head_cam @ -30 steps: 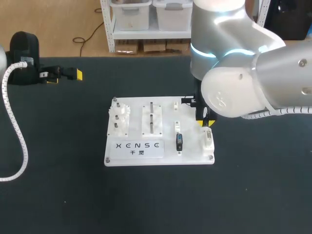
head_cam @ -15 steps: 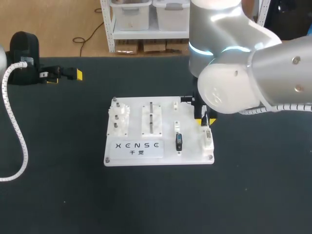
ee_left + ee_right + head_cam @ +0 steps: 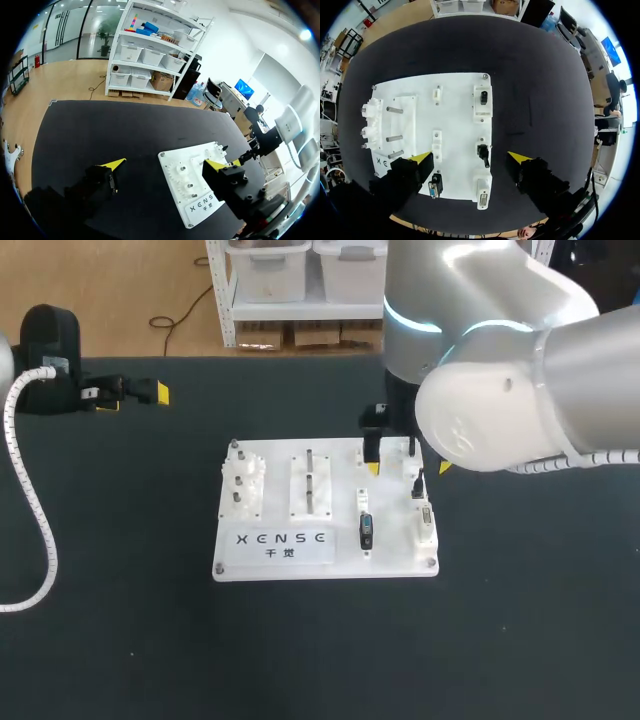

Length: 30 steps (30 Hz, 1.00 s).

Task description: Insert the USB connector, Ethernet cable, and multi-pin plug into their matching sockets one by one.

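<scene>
Right wrist view: looked down on the white board (image 3: 455,100), with the black connector (image 3: 482,152) lying on it beneath the right gripper (image 3: 470,158), nearer one finger than the other. Risked, on any descent, an off-centre straddle, one tip striking first and shoving or tipping the connector instead of gripping it. Stood wide open, yellow tips well apart, holding and touching nothing. Found the left gripper (image 3: 134,398) well off the board, likewise spread and empty.
</scene>
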Tool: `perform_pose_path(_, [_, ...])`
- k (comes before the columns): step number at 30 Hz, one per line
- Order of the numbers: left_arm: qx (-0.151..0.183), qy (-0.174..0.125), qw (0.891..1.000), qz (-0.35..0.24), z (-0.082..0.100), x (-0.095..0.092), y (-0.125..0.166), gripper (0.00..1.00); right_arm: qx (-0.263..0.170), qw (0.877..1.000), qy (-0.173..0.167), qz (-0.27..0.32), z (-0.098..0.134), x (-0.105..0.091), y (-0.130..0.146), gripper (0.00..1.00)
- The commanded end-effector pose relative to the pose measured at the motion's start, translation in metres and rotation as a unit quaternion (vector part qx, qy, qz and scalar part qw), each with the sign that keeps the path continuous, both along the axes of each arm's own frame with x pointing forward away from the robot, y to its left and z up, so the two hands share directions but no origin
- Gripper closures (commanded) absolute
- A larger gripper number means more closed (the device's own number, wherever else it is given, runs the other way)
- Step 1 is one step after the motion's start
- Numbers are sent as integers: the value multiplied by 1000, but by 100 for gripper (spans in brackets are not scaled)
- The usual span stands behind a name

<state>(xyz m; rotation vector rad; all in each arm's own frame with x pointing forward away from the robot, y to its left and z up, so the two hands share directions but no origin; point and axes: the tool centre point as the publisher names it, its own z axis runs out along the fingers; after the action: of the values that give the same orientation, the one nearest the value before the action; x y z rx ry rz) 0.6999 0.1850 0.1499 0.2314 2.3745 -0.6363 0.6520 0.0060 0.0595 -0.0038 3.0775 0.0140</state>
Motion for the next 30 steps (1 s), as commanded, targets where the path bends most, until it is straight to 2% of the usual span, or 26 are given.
perform_pose_path(1, [0, 0, 1000, 0, 0, 0, 0, 0, -2, 1000, -11, 5, 6, -15, 6, 0])
perform_pose_path(14, [0, 0, 1000, 0, 0, 0, 0, 0, -9, 999, 4, 47, 6, -40, 34, 0])
perform_pose_path(22, [0, 0, 1000, 0, 0, 0, 0, 0, -12, 997, 23, 71, -9, -54, 41, 0])
perform_pose_path(30, [0, 0, 1000, 0, 0, 0, 0, 0, -20, 995, 39, 90, -25, -60, 45, 0])
